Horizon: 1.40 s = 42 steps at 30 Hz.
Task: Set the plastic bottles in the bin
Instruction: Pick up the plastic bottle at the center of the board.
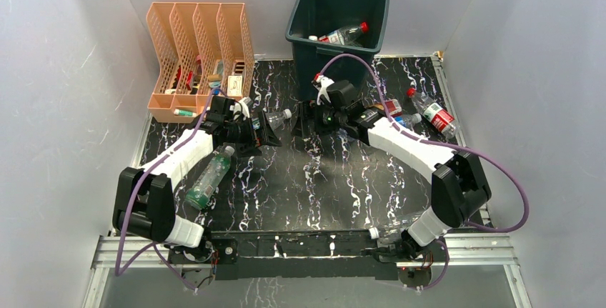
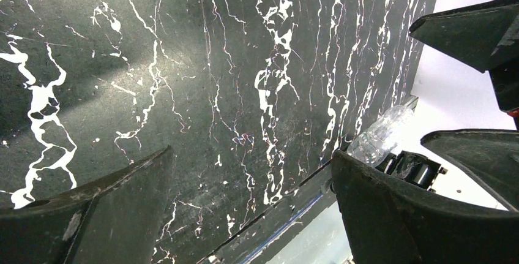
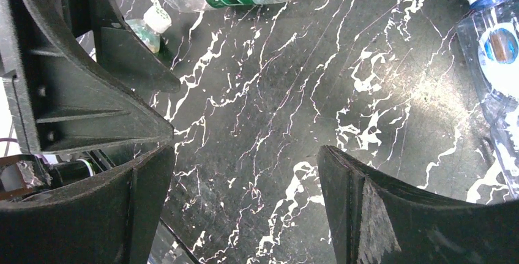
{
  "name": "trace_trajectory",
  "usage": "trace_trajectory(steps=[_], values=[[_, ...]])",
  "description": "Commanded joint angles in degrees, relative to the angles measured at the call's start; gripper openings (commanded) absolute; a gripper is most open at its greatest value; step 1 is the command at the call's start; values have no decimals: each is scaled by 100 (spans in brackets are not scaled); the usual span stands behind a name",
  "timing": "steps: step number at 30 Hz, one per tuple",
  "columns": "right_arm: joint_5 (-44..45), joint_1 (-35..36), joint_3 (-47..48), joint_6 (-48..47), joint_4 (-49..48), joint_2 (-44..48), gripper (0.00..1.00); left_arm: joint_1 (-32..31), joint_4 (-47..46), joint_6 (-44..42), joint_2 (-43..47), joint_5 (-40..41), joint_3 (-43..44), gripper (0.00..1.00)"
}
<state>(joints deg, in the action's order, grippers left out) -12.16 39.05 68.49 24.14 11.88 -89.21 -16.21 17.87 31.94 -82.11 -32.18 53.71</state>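
Green-labelled bottle [image 1: 209,177] lies on the tabletop [image 1: 321,194], beside the left arm. Left hand [image 2: 250,154] and right hand [image 3: 246,149] are mid-tabletop, fingers apart, empty. Red-capped bottle [image 1: 433,113] lies far right. Bin [image 1: 336,65] at the far edge contains another bottle [image 1: 344,34].

Top view: even, diffuse white light from above; the walls [image 1: 64,72] read pale blue-grey, and the arms [image 1: 400,143] cast soft shadows on the tabletop [image 1: 321,186]. Left wrist view: a broad shadow at ten o'clock; the wall at three o'clock is overexposed. Right wrist view: a glare patch at three o'clock; focus sharp.
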Motion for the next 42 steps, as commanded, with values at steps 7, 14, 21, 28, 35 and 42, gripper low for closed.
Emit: trace_trajectory(steps=[7, 14, 21, 28, 35, 42], values=[[219, 42, -129, 19, -193, -163, 98, 21, -65, 16, 77, -149, -56, 98], [683, 40, -108, -61, 8, -189, 98, 15, -110, 48, 98, -157, -108, 98], [1927, -33, 47, -130, 366, -209, 98, 21, -142, 61, 118, -186, -129, 98], [2828, -389, 52, -191, 278, -369, 97, -11, -97, 53, 124, -156, -102, 98], [3381, -723, 123, -567, -213, -751, 95, -49, -81, 55, 116, -140, -66, 98], [3358, -839, 252, -790, -594, -1279, 94, -50, -58, 17, 44, -137, -45, 98]])
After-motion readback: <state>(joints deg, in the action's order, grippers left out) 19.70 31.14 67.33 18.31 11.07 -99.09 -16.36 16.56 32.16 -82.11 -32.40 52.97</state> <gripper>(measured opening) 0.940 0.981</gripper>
